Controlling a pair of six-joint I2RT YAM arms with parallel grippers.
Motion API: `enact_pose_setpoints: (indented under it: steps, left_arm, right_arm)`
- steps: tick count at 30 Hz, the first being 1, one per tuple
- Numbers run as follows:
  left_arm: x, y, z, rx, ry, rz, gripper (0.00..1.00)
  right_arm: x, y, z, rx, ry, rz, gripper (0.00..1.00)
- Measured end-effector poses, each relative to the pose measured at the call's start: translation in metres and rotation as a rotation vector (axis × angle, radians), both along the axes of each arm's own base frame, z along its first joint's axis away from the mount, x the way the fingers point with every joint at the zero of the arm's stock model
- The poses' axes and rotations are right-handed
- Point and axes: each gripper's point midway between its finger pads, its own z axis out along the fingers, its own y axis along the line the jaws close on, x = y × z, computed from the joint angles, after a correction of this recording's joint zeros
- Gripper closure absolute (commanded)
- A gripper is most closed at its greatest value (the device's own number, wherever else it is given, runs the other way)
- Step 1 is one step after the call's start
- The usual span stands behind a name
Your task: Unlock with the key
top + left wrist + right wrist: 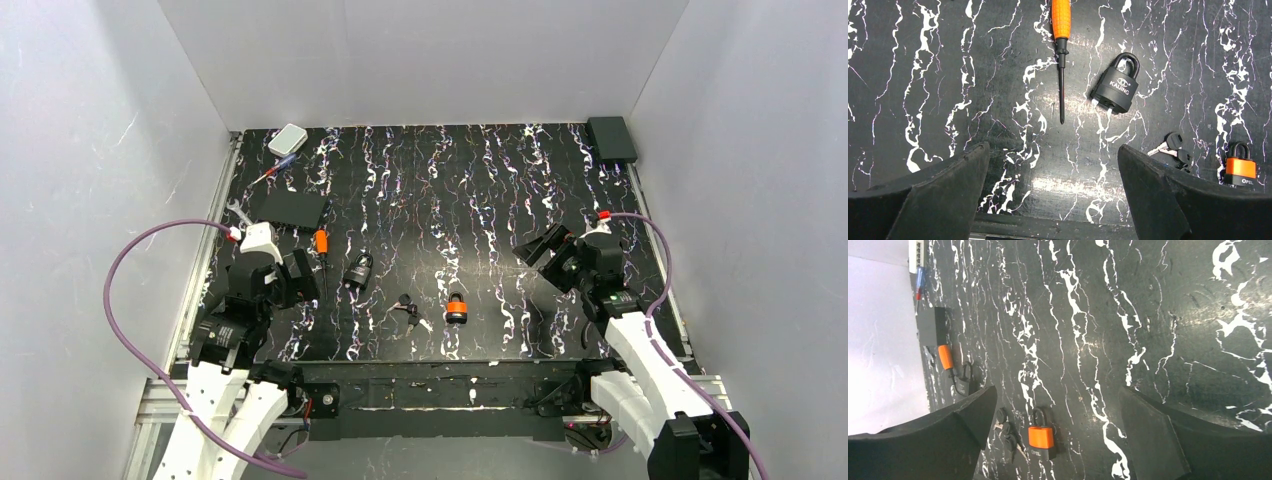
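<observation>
Judging by the layout, nothing of the unlocking was yet done. Nearest the bases, the left gripper (1053, 150) hung above the mat (480, 200) with its fingers spread wide and nothing between them. The right gripper (1058, 390) was likewise released and empty, well off toward the mat's 3 o'clock side. The key (405, 306) lay untouched on the mat, bunched with two other black-headed ones, and the orange padlock (456, 309) sat just beside it at 3 o'clock. Farther out, at the key's 10 o'clock, the dark padlock (358, 272) lay flat, its shackle apparently closed. The orange-handled screwdriver (321, 245) lay beyond at the padlock's 10 o'clock. Left to do: grasping the key, seating it in a keyhole, turning.
</observation>
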Motion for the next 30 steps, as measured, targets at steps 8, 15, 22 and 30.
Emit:
enact_pose_setpoints:
  steps: [8, 15, 22, 30]
  left_arm:
    - [0.001, -0.007, -0.007, -0.007, 0.04, -0.036, 0.01]
    - [0.0, -0.014, -0.008, -0.025, 0.05, -0.075, 0.01]
    - [0.0, -0.024, -0.012, -0.05, 0.077, -0.124, 0.01]
    - [0.002, -0.027, -0.017, -0.053, 0.108, -0.135, 0.05]
  right_arm:
    - [-0.006, -0.015, -0.004, -0.083, -0.005, -0.036, 0.0]
    - [-0.009, -0.02, -0.001, -0.127, 0.03, -0.035, 0.0]
    - [-0.015, 0.0, 0.011, -0.239, 0.08, 0.075, 0.0]
    - [-0.041, 0.064, 0.032, -0.347, 0.031, 0.273, 0.0]
